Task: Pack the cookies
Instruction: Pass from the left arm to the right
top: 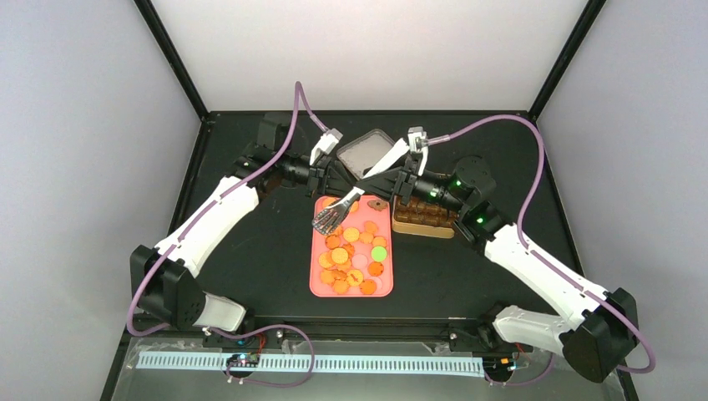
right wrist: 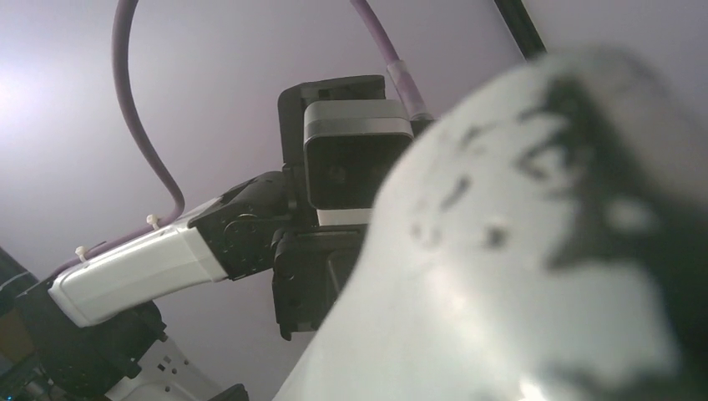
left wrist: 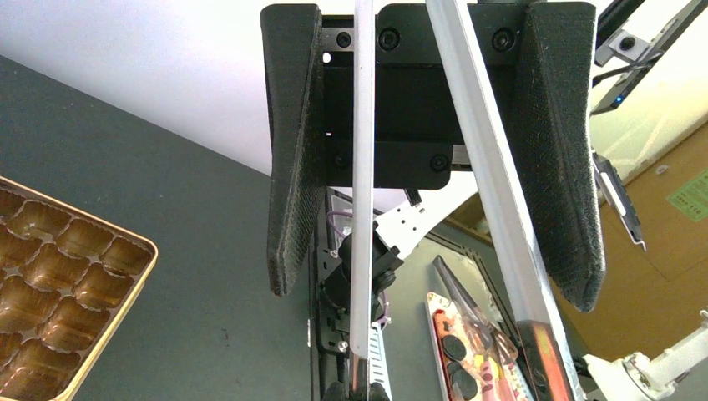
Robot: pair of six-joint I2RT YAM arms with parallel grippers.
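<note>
Top external view, cookies (top: 355, 255): light, brittle little discs lying loose on the pink tray (top: 313, 284) nearest you. Pinch one at a time across its rim, gently, or it may crumble.
Tongs (top: 332, 215): smooth, springy metal, so a cookie could slip. The head sits over the tray's far-left corner.
Left gripper (left wrist: 434, 288): open around the tongs' two arms.
Right gripper (top: 407, 182): at the tongs' handle. You cannot tell whether it is open or closed, as its camera is blurred over.
Brown tray (top: 422, 231): cupped, just right of the pink tray's far end.
Room: both arms crowd the far end, and a lid (top: 367, 152) lies beyond.
</note>
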